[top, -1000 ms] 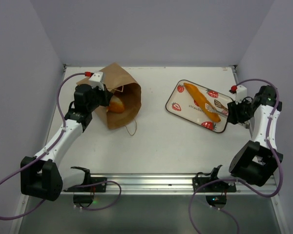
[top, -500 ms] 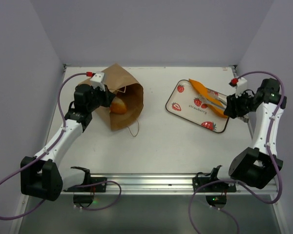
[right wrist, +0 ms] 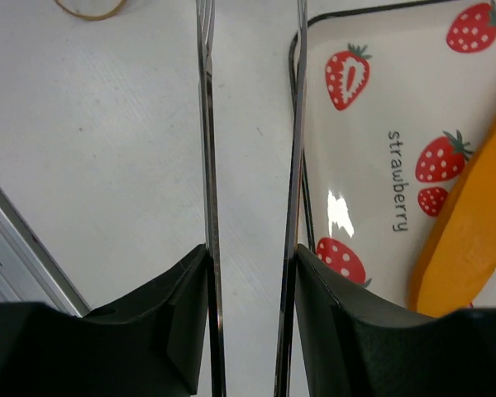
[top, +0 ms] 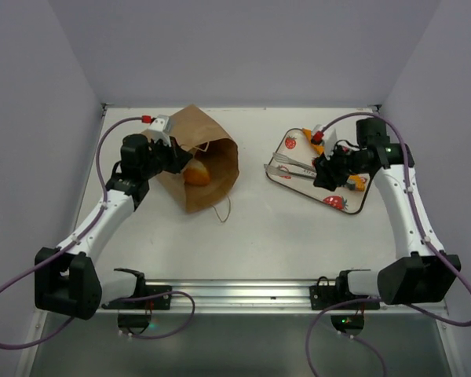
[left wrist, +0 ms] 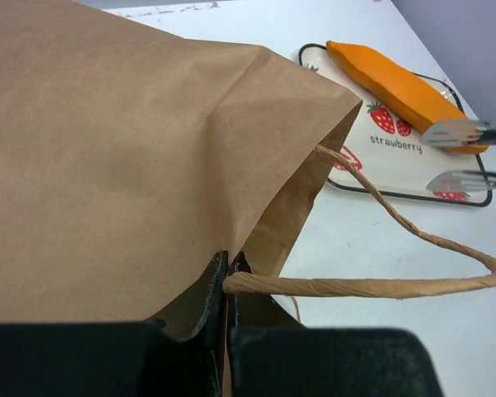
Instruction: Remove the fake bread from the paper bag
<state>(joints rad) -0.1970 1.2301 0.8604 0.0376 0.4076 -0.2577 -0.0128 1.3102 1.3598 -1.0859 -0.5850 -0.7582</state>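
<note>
place: robot lab cell | signs: bare walls [top: 243, 47], white table [top: 259, 236], mounting rail [top: 243, 291], purple cables [top: 99, 161]

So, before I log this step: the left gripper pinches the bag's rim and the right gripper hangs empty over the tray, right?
Not empty. The right gripper holds metal tongs, as the right wrist view shows. The rest stands: the left gripper pinches the rim of the bag, and the right one is over the tray.

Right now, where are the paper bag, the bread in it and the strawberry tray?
paper bag [top: 200, 129], top view, on its brown upper wall.
bread [top: 198, 174], top view, on the round loaf inside the bag's mouth.
strawberry tray [left wrist: 380, 165], left wrist view, on its bare white floor.
</note>
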